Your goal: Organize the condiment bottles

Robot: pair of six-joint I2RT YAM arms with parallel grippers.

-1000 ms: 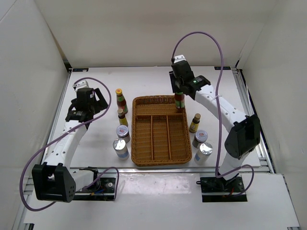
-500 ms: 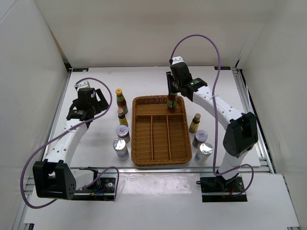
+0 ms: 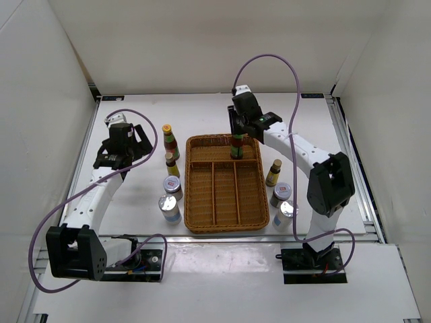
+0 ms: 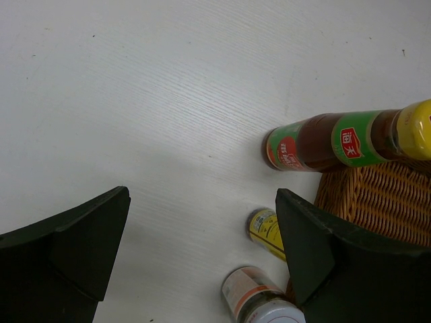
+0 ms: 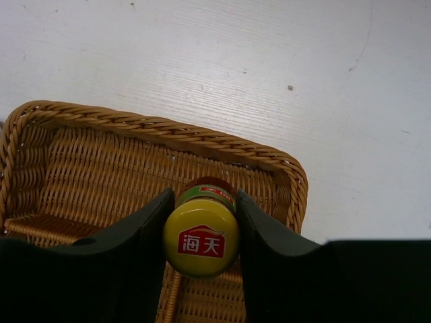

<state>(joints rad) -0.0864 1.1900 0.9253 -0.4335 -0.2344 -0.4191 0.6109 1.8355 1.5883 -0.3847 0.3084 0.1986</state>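
One tall yellow-capped bottle (image 3: 236, 146) is upright in the tray (image 3: 225, 227); seven others (image 3: 172, 187) flank it.

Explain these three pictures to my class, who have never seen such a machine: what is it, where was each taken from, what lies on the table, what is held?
These are two robot arms on a table, each ending in a two-finger gripper. The wide picture comes from a fixed camera above them; the other two from cameras on the wrists. A wicker tray sits in the middle. Left of it stand a tall red-labelled bottle, a small brown bottle and two silver-lidded jars; right of it, another small brown bottle and two more jars. The right gripper is shut on a second tall bottle, upright over the tray's far end. The left gripper is open and empty.
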